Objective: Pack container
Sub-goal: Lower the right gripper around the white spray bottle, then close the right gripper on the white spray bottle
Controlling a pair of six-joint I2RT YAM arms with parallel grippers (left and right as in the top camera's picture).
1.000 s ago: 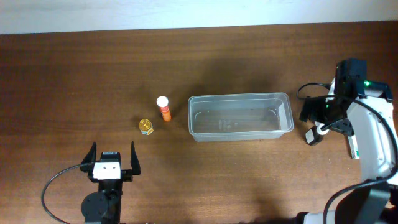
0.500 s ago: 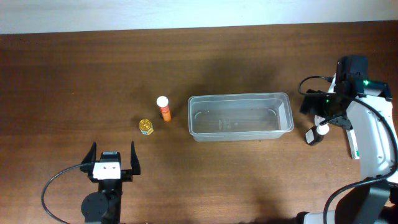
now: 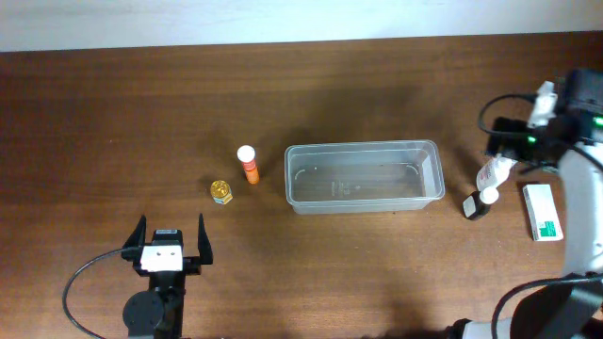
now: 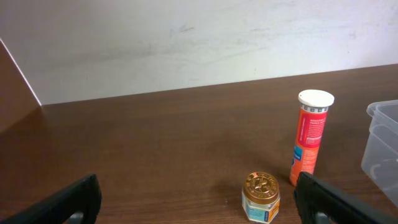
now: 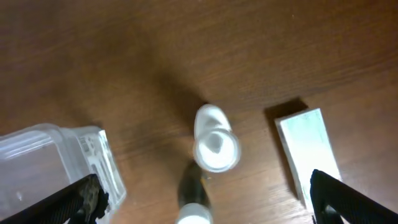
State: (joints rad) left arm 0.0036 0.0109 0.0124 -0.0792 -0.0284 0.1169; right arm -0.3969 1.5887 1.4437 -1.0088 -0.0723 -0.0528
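The container (image 3: 363,176), a long clear plastic tub, sits empty at the table's middle; its corner shows in the right wrist view (image 5: 62,155) and its edge in the left wrist view (image 4: 384,143). An orange tube with a white cap (image 3: 249,164) (image 4: 311,140) and a small gold-lidded jar (image 3: 220,192) (image 4: 261,196) stand left of it. A white bottle (image 3: 490,174) (image 5: 214,146) and a small dark bottle (image 3: 476,204) (image 5: 191,199) stand right of it. My right gripper (image 3: 516,141) (image 5: 208,202) is open and empty above these bottles. My left gripper (image 3: 171,247) (image 4: 199,205) is open and empty, in front of the jar.
A small white-and-green box (image 3: 543,211) (image 5: 309,149) lies flat at the far right, next to the bottles. A pale wall runs along the table's far edge (image 4: 186,50).
My right gripper has lifted and drawn back to the right, away from the dark bottle. The white bottle and the box now show uncovered. The left arm has not moved.
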